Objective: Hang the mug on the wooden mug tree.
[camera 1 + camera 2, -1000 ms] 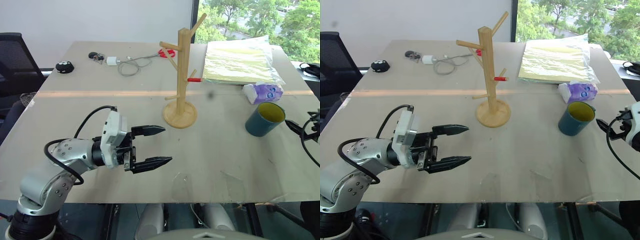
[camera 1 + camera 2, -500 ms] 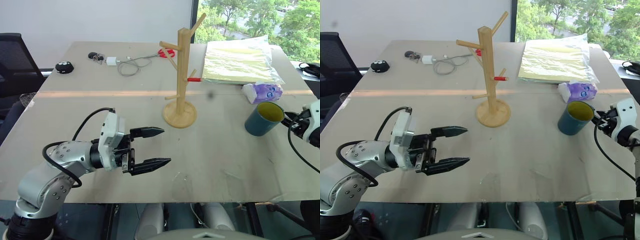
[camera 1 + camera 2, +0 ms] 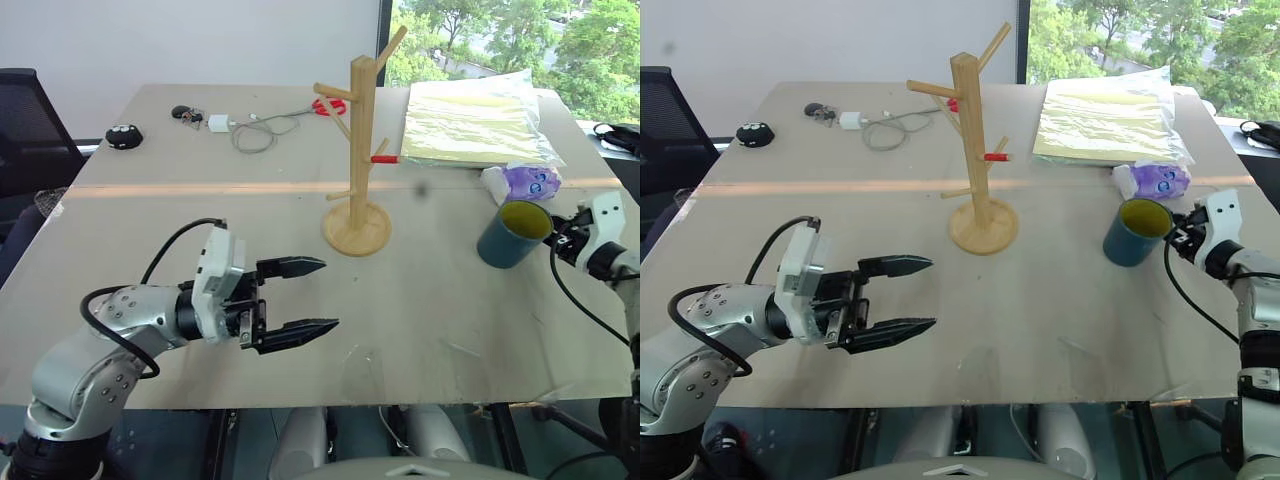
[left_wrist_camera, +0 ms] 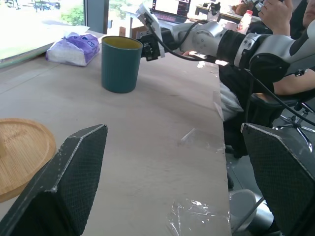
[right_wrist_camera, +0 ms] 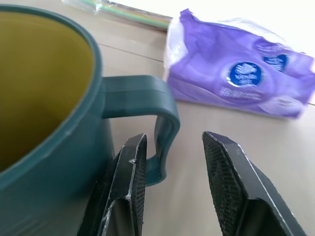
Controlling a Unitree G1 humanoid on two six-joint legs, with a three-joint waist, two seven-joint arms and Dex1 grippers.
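The mug (image 3: 1134, 232) stood upright on the desk (image 3: 1040, 300), right in front of the right claw (image 5: 170, 196). Its small loop handle (image 5: 162, 123) pointed at that claw. In the right wrist view, the handle's outer bar sat between the two black fingers (image 5: 229, 191), close against one finger and with a gap to the other. The fingers were partly open, not wide, and had not squeezed the handle. I could not tell if the near finger touched it.

The purple-and-white packet (image 3: 1152, 180) lay just past the mug, a little beyond the right claw. A big plastic bag with yellow sheets (image 3: 1108, 118) lay farther off, behind the packet. The wooden mug tree (image 3: 978, 150) stood upright on its round base, well away from the right claw, across bare desk on the far side of the mug. One of its pegs had a red tip (image 3: 995, 157). Nothing stood between the mug and the tree.

The left claw (image 3: 902, 296) hung above the near part of the desk, pointing sideways toward the right arm. Its two fingers were spread wide and held nothing. The tree's base was ahead of it and well apart. Far behind the tree lay a white charger with a grey cable (image 3: 878, 127).
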